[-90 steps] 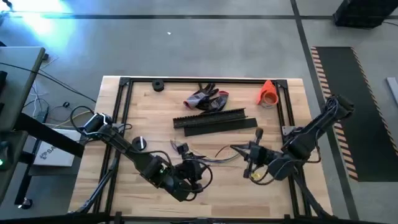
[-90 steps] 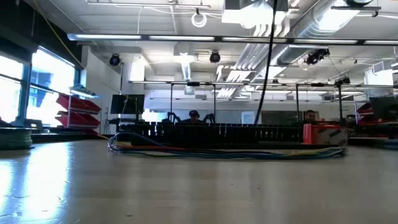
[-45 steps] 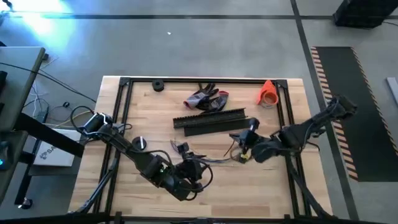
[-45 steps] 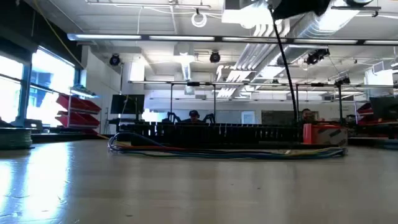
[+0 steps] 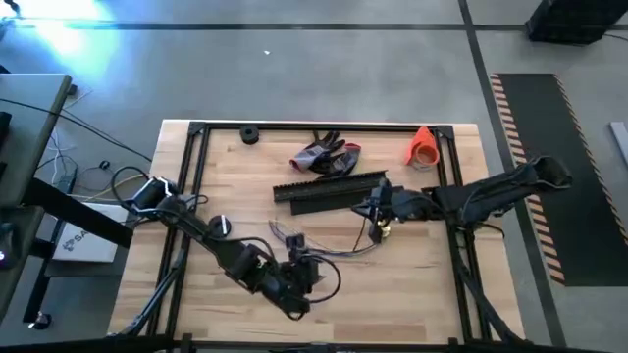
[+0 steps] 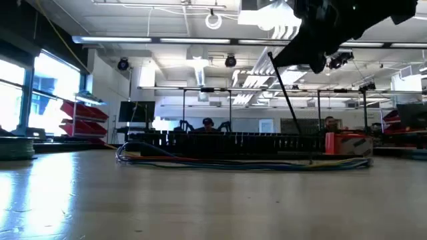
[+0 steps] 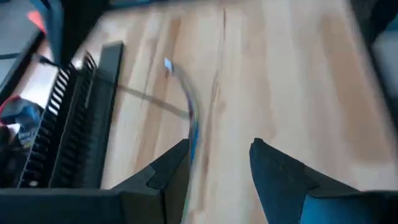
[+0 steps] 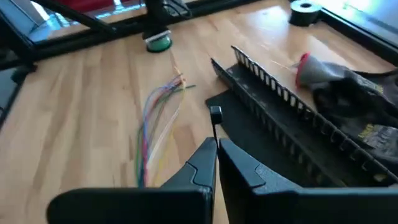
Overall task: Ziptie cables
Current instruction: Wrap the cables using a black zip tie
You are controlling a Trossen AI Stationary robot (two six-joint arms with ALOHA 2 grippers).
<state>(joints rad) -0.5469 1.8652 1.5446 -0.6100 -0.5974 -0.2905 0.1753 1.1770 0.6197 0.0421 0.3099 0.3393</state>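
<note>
The left gripper (image 7: 214,165) sits low at the near side of the table (image 5: 235,181), its jaws apart with nothing between them. The cables (image 7: 188,112) run out from just ahead of that gap and away across the wood, so the arm seems lined up along the bundle, placed to close on its near end or steady it for tying. In the high view the bundle (image 5: 324,250) lies between the two grippers, its loose tips fanned toward the far left.

Farther in, the right gripper (image 8: 216,158) has its jaws pressed together on a zip tie (image 8: 215,124), whose thin black strap stands up between the fingertips and ends in a small square head. In the low view the strap (image 6: 290,110) hangs slanting down toward the table, likely carried that way so its free end can be fed under the wires.

Just beyond those jaws lie the black slotted strips (image 8: 280,102), with the gloves (image 8: 348,84) past them, and an orange cone (image 5: 422,145) at the far edge.
</note>
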